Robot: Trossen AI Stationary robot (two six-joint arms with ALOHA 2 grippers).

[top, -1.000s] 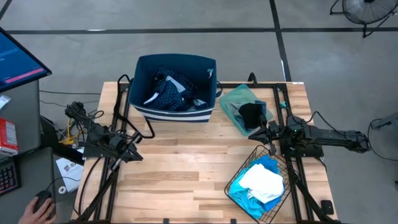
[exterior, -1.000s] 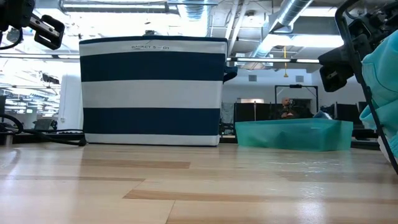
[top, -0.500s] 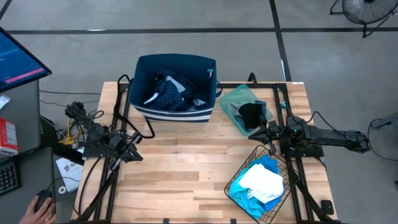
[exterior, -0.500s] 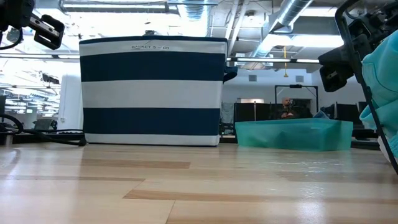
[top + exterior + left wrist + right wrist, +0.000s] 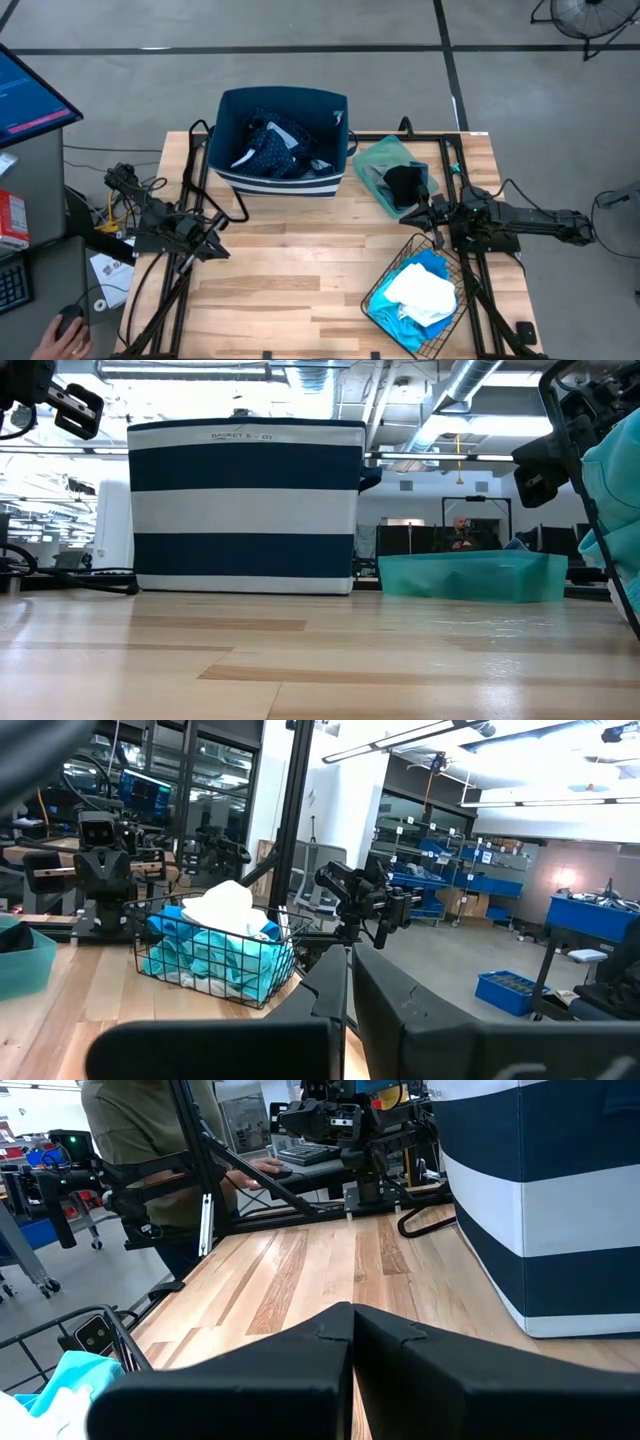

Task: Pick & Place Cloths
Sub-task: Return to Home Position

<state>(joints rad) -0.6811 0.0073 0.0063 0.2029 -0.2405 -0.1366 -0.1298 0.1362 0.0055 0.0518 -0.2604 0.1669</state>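
1. My left gripper [image 5: 220,250] sits over the left part of the desk [image 5: 300,262], close to the left edge and pointing right. Its fingers [image 5: 410,1020] are pressed together with nothing between them.
2. My right gripper [image 5: 410,213] sits over the right part of the desk and points left, between the teal tray [image 5: 372,152] and the black wire basket [image 5: 385,269]. Its fingers [image 5: 300,1360] also meet, and they are empty.
3. The navy bin with white stripes [image 5: 225,125] stands at the far middle of the desk. The navy dotted cloth [image 5: 268,142] lies bundled inside it, with a pale blue-white cloth [image 5: 245,158] showing at its left side.
4. The teal tray lies just right of the bin, at the far right. The black cloth [image 5: 403,183] rests on it, just beyond my right gripper and apart from it.
5. The wire basket stands at the near right corner, turned at an angle to the desk's edge. The turquoise cloth [image 5: 398,312] fills its bottom and the white cloth [image 5: 422,290] lies on top of it, rising above the rim.
6. The middle of the desk between my two grippers is bare wood.
7. A person's hand [image 5: 52,338] rests off the desk at the near left, and my right wrist view shows a person standing beyond the left edge.
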